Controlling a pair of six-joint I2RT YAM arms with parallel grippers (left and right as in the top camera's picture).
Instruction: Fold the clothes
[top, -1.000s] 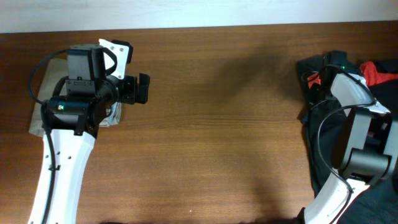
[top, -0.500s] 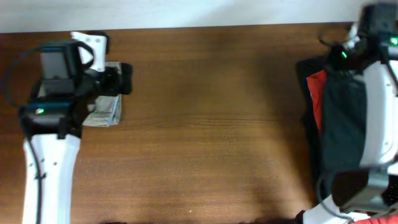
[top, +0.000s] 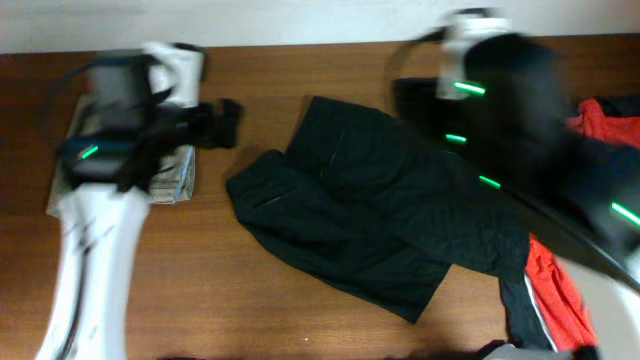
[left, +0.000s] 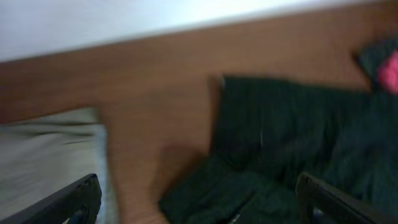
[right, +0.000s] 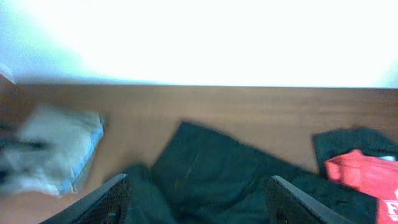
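Two grippers, both sitting wide apart and gripping nothing: left gripper (left: 198, 186), right gripper (right: 199, 186); black garment (top: 370, 215) is lying rumpled on the table (top: 300, 310); red clothes (top: 558, 295) are peeking out right.

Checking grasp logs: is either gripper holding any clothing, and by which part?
Nothing is held: the left gripper and right gripper are both open and empty.

A brown wood-grain table top (top: 220, 300) fills most of my overhead feed, its far edge meeting a plain white wall (top: 300, 20). On my right wrist feed that wall is washed out by glare.
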